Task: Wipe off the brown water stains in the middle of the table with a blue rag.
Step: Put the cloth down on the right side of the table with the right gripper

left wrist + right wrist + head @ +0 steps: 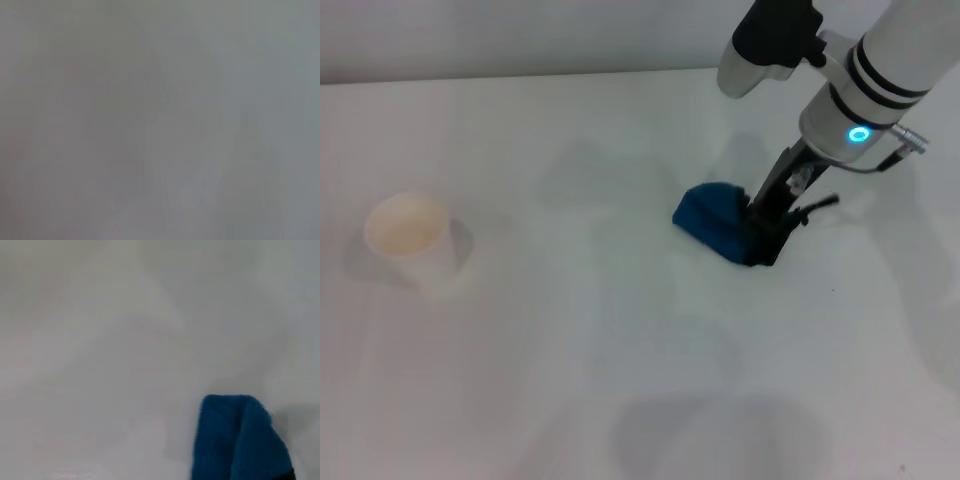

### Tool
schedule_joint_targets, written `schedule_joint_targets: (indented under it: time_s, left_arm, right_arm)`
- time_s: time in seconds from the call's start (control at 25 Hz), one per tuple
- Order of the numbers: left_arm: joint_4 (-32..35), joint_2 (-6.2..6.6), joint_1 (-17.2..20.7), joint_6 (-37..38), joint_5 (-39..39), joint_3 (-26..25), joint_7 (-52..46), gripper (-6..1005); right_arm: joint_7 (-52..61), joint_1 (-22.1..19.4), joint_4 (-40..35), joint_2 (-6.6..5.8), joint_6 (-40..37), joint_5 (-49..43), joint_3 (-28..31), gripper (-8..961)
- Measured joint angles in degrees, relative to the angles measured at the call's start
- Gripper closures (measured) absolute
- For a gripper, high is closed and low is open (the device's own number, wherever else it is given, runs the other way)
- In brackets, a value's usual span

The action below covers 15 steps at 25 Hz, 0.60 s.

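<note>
White table [570,380] bears blue rag [713,218] and paper cup [412,240].

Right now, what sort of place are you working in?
Probably a bare test bench or lab setup, not a home: a plain white table, only a paper cup and the blue rag on it, the right gripper at the rag.

A white paper cup [412,243] stands upright, beige inside.

head: high, looking down | right wrist: close, shares blue rag [715,220] | left wrist: blank
</note>
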Motion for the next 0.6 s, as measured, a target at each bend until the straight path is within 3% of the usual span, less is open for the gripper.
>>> schedule_joint_targets:
  time_s: [0.28,0.6]
  left_arm:
    - [0.00,0.00,-0.23,0.00,0.07,0.02,0.00,124]
    - [0.13,0.07,-0.19,0.06,0.06,-0.02,0.00,125]
  right_arm:
    - [-3.29,-3.16,0.25,0.06,2.56,7.97,0.81,861]
    - [-3.60,-8.98,-0.77,-0.16,-3.35,9.25,12.12,862]
